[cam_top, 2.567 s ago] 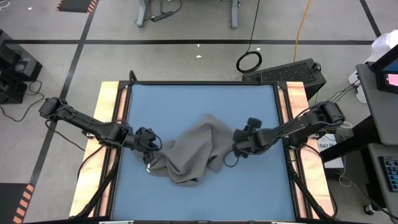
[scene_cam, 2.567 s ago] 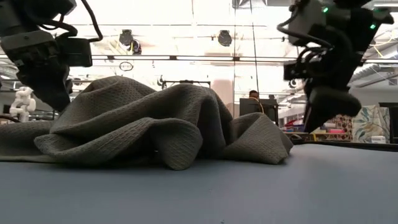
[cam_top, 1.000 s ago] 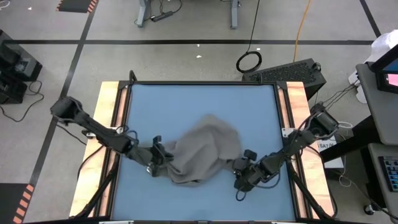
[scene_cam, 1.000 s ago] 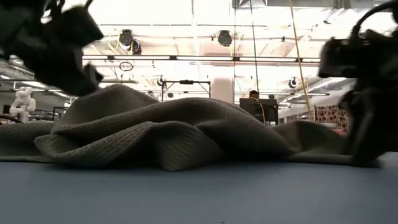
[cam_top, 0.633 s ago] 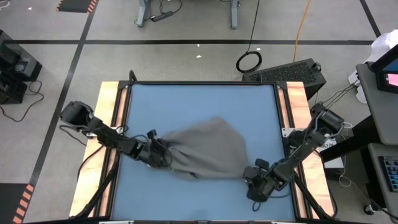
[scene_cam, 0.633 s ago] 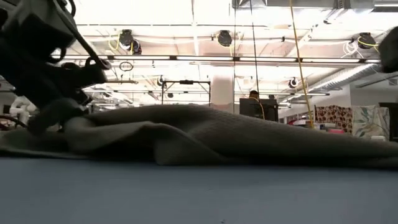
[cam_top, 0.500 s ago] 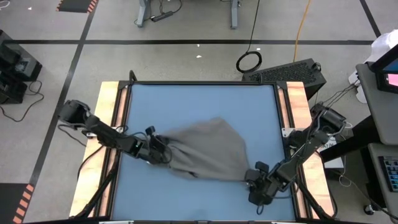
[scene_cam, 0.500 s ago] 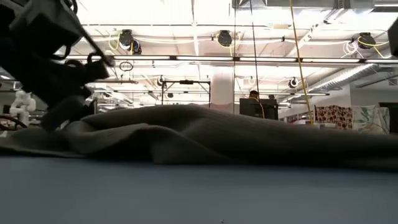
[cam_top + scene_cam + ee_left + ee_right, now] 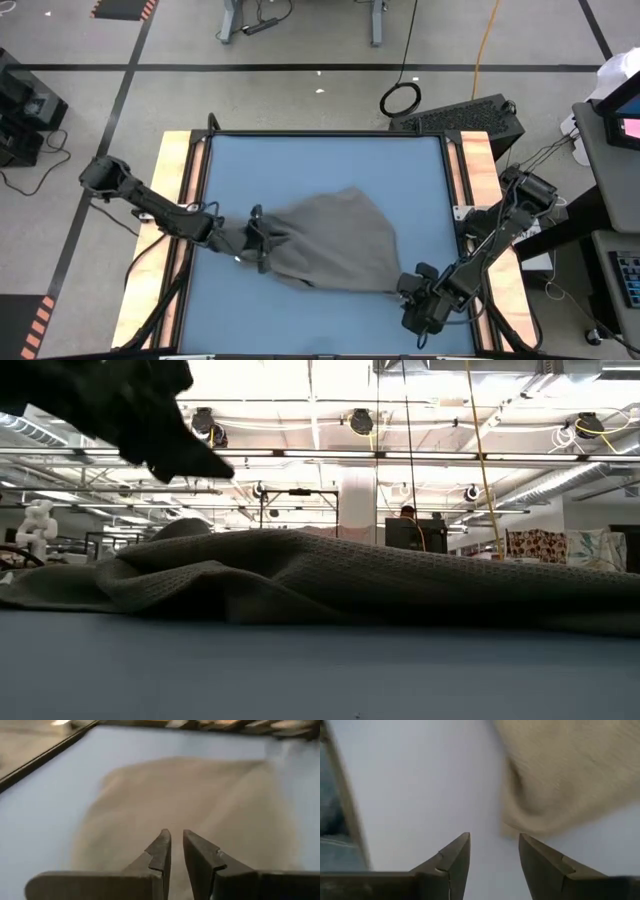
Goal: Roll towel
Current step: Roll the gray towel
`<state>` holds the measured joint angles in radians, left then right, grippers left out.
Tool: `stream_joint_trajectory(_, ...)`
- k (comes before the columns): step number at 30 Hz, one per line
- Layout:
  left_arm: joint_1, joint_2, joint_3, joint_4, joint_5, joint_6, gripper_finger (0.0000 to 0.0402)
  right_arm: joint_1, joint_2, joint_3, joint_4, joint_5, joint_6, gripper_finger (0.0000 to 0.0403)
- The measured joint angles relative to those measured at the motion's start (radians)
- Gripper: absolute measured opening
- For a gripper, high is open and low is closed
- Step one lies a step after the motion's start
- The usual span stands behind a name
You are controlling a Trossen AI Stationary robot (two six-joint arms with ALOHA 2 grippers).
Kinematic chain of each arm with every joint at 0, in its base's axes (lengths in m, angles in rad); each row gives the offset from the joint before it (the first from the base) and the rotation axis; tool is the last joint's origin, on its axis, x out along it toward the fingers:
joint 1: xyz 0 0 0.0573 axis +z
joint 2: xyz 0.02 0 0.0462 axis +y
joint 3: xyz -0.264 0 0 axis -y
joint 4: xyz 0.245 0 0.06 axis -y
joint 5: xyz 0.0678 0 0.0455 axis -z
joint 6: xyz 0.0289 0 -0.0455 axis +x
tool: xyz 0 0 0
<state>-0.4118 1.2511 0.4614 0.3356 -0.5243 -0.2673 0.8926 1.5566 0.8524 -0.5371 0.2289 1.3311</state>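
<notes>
Towel (image 9: pixel 330 242) spread loosely near the middle of the blue counter (image 9: pixel 320 160), toward its front edge. Soft, limp, light; likely to bunch, so best pinched at a corner or hem. Left gripper (image 9: pixel 176 840) over its left edge, jaws nearly closed, empty. Right gripper (image 9: pixel 494 851) off its front-right corner, jaws parted, empty.

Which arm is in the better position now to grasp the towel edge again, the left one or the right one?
Probably the right. The left gripper hangs high above the towel's left part, fingers nearly closed with nothing between them. The right gripper is open over bare blue table, just off the near right corner.
</notes>
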Motion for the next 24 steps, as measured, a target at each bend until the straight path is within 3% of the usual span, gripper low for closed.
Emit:
stream_joint_trajectory(6, -0.063, 0.073, 0.000, 0.224, 0.043, 0.076, 0.0057, 0.048, 0.033, 0.000, -0.032, 0.069, 0.086, 0.0160)
stream_joint_trajectory(13, -0.082, 0.176, 0.015, 0.312, 0.046, 0.094, 0.0057, 0.057, 0.119, 0.000, 0.039, 0.135, 0.079, 0.0160)
stream_joint_trajectory(18, -0.082, 0.248, 0.078, 0.316, 0.046, 0.096, 0.0057, 0.019, 0.155, 0.004, 0.055, 0.154, -0.027, 0.0160)
stream_joint_trajectory(24, -0.082, 0.338, 0.176, 0.314, 0.047, 0.159, 0.0057, -0.036, 0.152, 0.015, 0.073, 0.301, -0.174, 0.0121)
